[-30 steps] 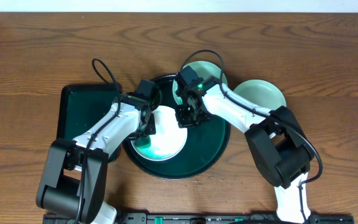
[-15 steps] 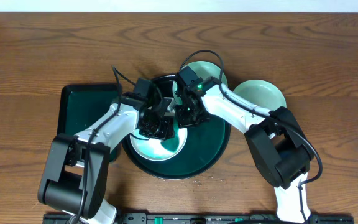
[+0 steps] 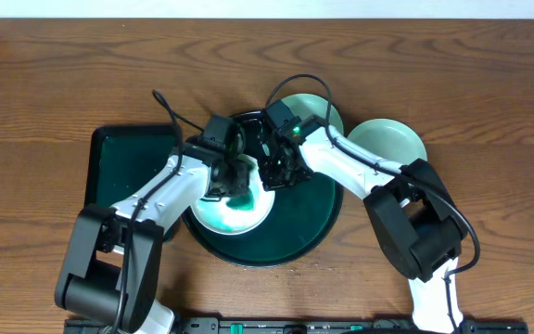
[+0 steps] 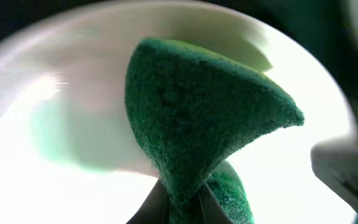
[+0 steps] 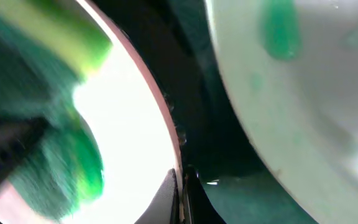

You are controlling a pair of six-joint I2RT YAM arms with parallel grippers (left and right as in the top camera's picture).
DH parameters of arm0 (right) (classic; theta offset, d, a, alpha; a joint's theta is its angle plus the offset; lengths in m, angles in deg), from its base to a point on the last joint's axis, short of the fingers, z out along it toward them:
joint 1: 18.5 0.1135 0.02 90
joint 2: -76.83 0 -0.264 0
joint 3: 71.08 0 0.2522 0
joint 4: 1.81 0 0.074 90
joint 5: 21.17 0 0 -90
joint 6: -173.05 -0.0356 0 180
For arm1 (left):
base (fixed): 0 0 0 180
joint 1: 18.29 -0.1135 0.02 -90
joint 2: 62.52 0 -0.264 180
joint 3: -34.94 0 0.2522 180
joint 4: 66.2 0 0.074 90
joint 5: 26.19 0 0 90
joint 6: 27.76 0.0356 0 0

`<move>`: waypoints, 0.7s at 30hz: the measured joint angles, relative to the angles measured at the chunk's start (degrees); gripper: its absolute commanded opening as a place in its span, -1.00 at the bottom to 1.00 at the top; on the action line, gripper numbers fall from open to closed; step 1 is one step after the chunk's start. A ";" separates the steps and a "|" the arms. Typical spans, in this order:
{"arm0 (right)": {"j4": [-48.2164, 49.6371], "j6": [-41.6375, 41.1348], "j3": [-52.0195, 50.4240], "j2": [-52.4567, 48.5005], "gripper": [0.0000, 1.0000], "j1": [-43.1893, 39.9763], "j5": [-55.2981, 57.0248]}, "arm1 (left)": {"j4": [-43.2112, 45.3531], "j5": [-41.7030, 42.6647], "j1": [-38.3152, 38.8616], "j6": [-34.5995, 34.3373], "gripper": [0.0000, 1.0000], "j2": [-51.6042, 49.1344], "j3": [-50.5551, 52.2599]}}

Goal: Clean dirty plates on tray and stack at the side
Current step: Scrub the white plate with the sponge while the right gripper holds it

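Observation:
A white plate (image 3: 213, 215) lies on the round black tray (image 3: 313, 218). My left gripper (image 3: 233, 184) is shut on a green sponge (image 4: 197, 118) and presses it onto the white plate (image 4: 73, 112), which has a green smear. My right gripper (image 3: 272, 179) is shut on the white plate's right rim (image 5: 135, 124); its fingertips (image 5: 180, 199) pinch the edge. A mint plate (image 3: 311, 109) sits at the tray's far edge and shows a green smear in the right wrist view (image 5: 303, 93). A second mint plate (image 3: 392, 141) lies on the table to the tray's right.
A rectangular dark green tray (image 3: 119, 162) lies left of the round tray, under my left arm. Both arms cross over the round tray's middle. Bare wooden table (image 3: 82, 74) surrounds the trays.
My left gripper has moved the sponge from the plate's left side across its middle and partly back. The green smear on the white plate has shifted. My right gripper has held still on the rim.

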 measured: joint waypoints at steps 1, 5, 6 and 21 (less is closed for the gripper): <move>0.04 -0.02 0.04 -0.07 -0.98 0.13 0.04 | -0.26 -2.49 0.00 -1.14 -0.86 0.00 -0.17; 0.04 -0.02 0.04 -0.07 -0.98 0.13 0.02 | -2.82 -11.45 -0.02 -5.46 -0.86 0.00 -0.61; 0.04 -0.02 0.04 -0.07 -0.98 0.13 0.02 | -3.56 -12.76 -0.02 -6.25 -0.86 0.00 -0.68; 0.11 0.00 0.07 -0.07 -0.98 0.13 0.00 | -14.12 -11.45 -1.77 -5.90 -0.86 0.20 -1.31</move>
